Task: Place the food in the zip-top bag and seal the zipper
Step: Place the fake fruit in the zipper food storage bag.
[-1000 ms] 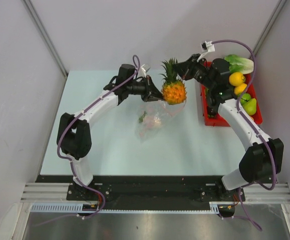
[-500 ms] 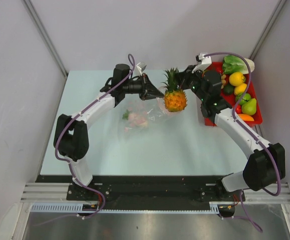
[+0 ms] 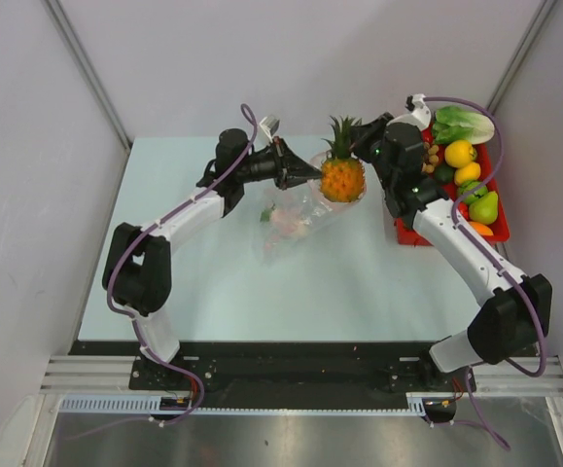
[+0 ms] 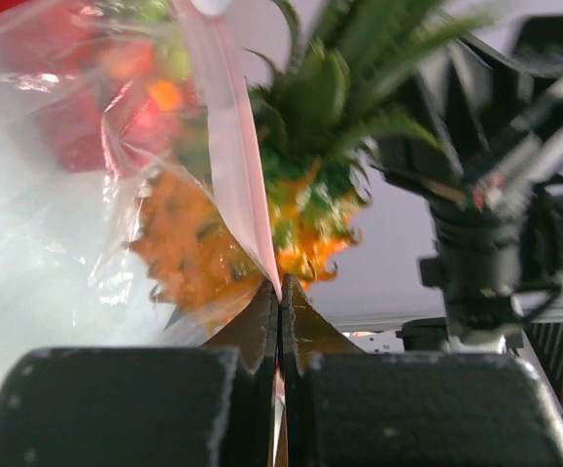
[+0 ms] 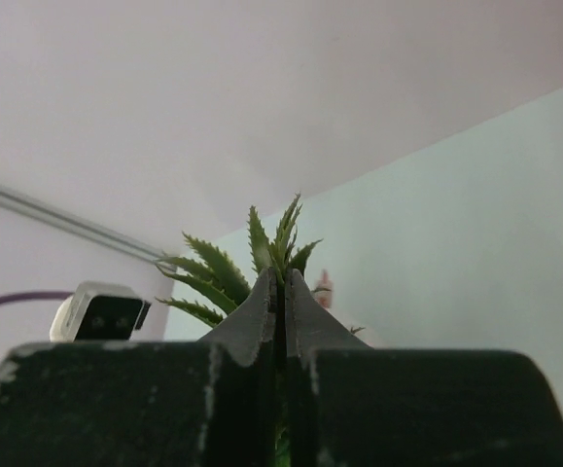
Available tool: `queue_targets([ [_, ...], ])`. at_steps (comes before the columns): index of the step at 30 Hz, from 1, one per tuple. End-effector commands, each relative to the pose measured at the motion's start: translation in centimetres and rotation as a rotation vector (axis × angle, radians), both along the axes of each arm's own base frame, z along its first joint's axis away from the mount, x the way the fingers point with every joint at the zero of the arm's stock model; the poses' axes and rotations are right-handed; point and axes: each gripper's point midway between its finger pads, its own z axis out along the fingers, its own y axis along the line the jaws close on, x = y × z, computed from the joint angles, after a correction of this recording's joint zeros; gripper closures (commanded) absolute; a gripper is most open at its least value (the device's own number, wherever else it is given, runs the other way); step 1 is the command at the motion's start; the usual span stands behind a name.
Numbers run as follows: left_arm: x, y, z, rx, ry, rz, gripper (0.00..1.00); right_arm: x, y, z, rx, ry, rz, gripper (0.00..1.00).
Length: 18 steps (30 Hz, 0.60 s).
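Note:
A toy pineapple [image 3: 341,178] with an orange body and spiky green leaves hangs at the mouth of the clear zip-top bag [image 3: 296,216]. My right gripper [image 3: 362,139] is shut on its leaves [image 5: 262,255]. My left gripper [image 3: 310,171] is shut on the bag's mouth edge, on the pink zipper strip [image 4: 228,146], and holds it up beside the pineapple [image 4: 203,243]. The bag hangs down to the table with some reddish and green food inside. More food lies in the red tray [image 3: 407,232]: yellow lemons [image 3: 460,153], a green pear [image 3: 484,206], a leafy cabbage [image 3: 464,124].
The red tray stands at the table's right edge, under my right arm. Grey walls close in behind and on both sides. The pale table [image 3: 223,282] stretches in front of the bag.
My left gripper has risen, and my right gripper has shifted slightly right, the pineapple with it. The bag has lifted and its mouth now sits against the pineapple's body. My right arm now uncovers more of the tray.

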Motion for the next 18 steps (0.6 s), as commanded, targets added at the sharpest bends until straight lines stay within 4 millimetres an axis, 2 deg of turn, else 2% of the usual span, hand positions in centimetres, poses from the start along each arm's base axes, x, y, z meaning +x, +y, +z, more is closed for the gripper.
queue_targets([
  [1,-1.6,-0.7,4.0,-0.104,-0.083,-0.035,1.0,1.0,-0.1,4.2,0.286,-0.047,0.043,1.0],
  [3,-1.6,-0.8,3.9,-0.116,-0.06,-0.033,1.0,1.1,-0.1,5.6,0.304,-0.099,0.063,1.0],
  [5,-1.6,-0.8,4.6,-0.144,-0.068,-0.034,1.0,1.2,0.2,5.4,0.283,-0.106,0.054,1.0],
  [7,-1.6,-0.7,5.3,-0.163,-0.09,-0.037,1.0,1.0,1.8,4.1,0.189,-0.1,0.089,1.0],
  [8,-1.7,-0.8,5.7,-0.17,-0.094,-0.041,1.0,1.0,2.3,2.5,0.151,-0.084,0.106,1.0],
  [9,-1.8,-0.7,6.1,-0.176,-0.102,-0.04,1.0,0.5,3.4,2.3,0.134,-0.112,0.15,1.0],
  [10,-1.9,-0.6,6.3,-0.177,-0.106,-0.042,1.0,0.3,3.5,1.5,0.078,-0.125,0.162,1.0],
  [11,-1.9,-0.6,6.4,-0.18,-0.111,-0.042,1.0,-0.1,3.6,-0.4,0.052,-0.105,0.168,1.0],
  [14,-2.2,-0.3,7.3,-0.188,-0.15,-0.044,1.0,-0.8,3.8,-1.4,0.027,-0.088,0.206,1.0],
  [15,-2.3,-0.2,7.4,-0.189,-0.157,-0.045,1.0,-1.4,4.5,-1.8,0.021,-0.077,0.254,1.0],
  [17,-2.4,0.0,7.7,-0.192,-0.179,-0.042,1.0,-2.0,4.7,-1.5,0.015,-0.082,0.284,1.0],
  [18,-2.6,0.1,7.9,-0.197,-0.199,-0.049,1.0,-3.0,5.6,-1.2,0.013,-0.09,0.362,1.0],
])
